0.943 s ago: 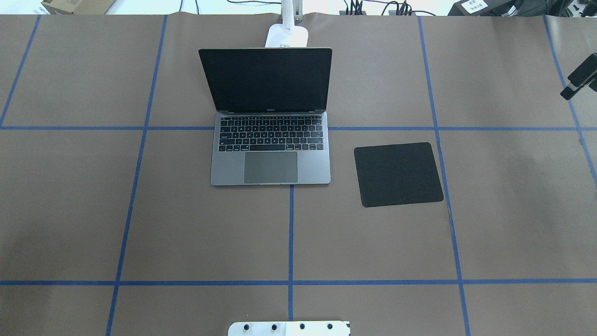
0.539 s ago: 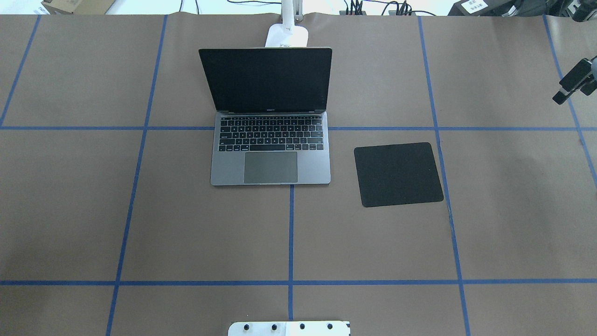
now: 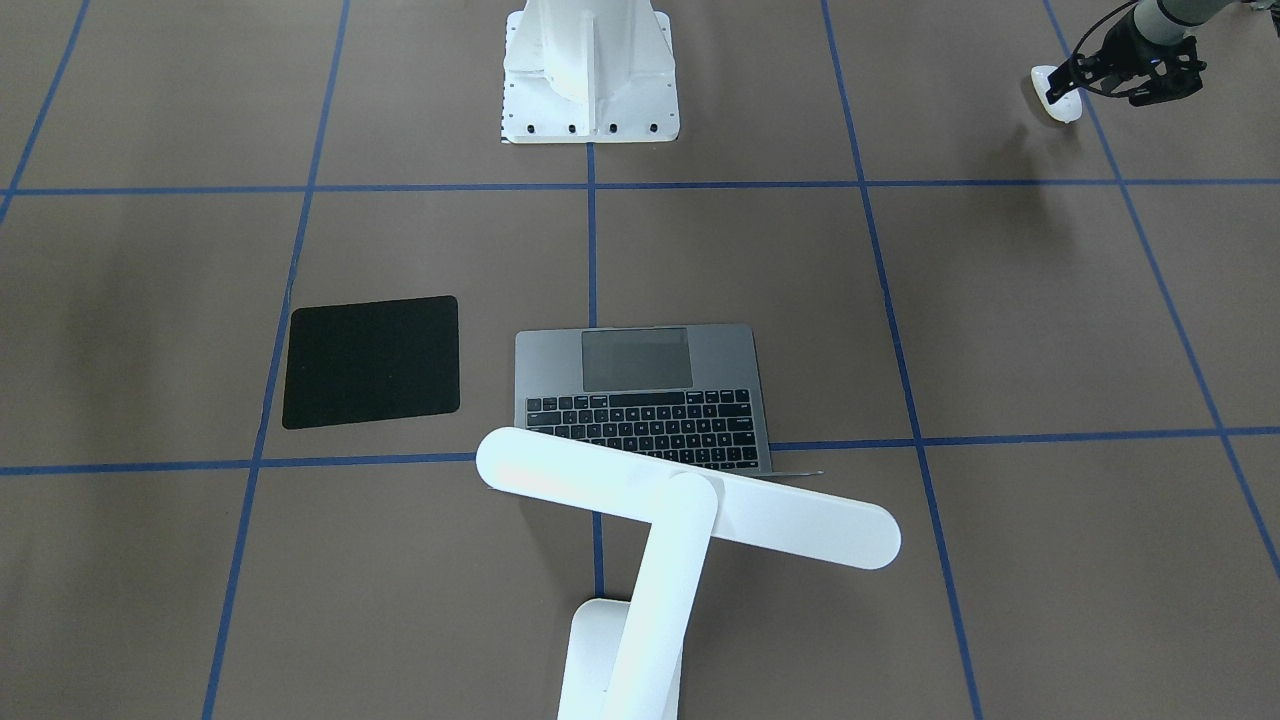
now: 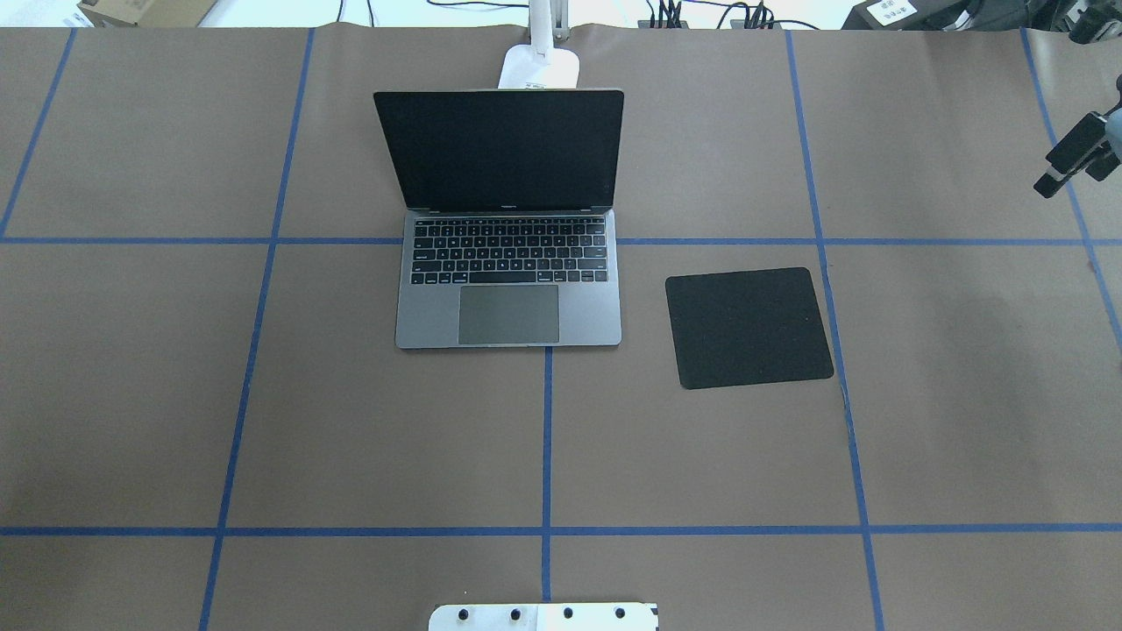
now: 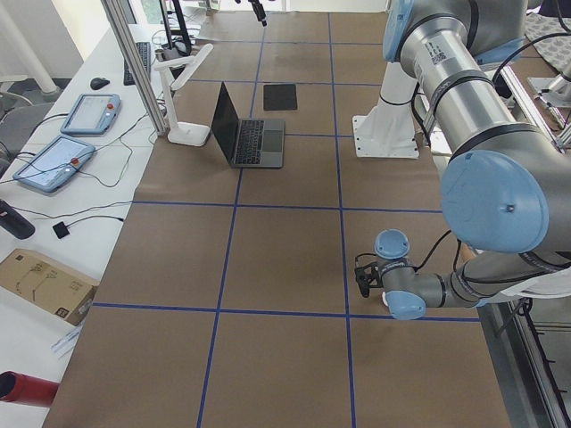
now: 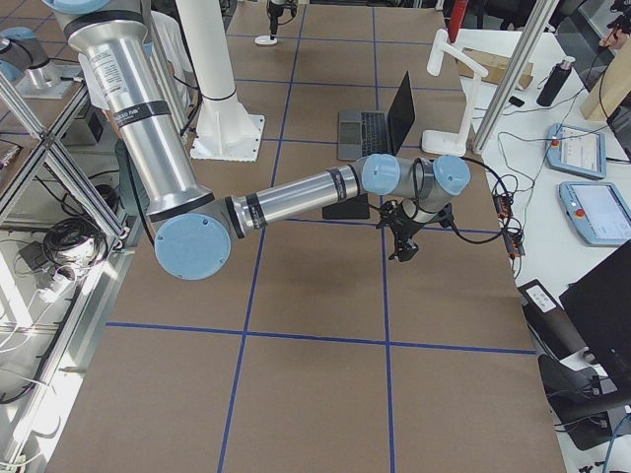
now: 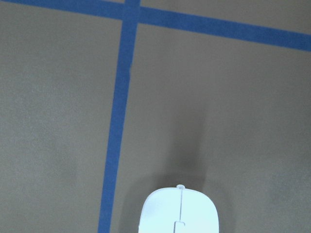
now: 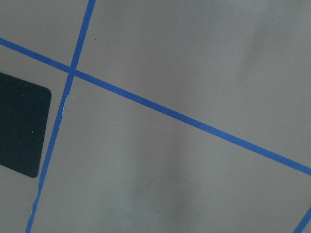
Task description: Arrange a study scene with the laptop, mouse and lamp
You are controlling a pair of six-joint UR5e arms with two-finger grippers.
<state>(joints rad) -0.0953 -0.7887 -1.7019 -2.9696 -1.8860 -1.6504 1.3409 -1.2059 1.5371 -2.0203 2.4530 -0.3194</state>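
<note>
A: Where is the mouse?
B: The mouse (image 3: 1055, 100) is far off near a corner of the counter (image 4: 351, 438), well apart from the laptop (image 4: 508, 254). The left hand (image 3: 1068, 80) is right at it. I cannot tell if it squeezes the mouse.
A: And the right hand?
B: The right hand (image 4: 1045, 186) hangs over the counter, beside the black mat (image 4: 748, 327). It is wide open.
A: The lamp?
B: The lamp (image 3: 690, 500) stands just behind the open laptop.

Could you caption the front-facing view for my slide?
Open laptop, lamp and black mat; left gripper at the mouse.
</note>
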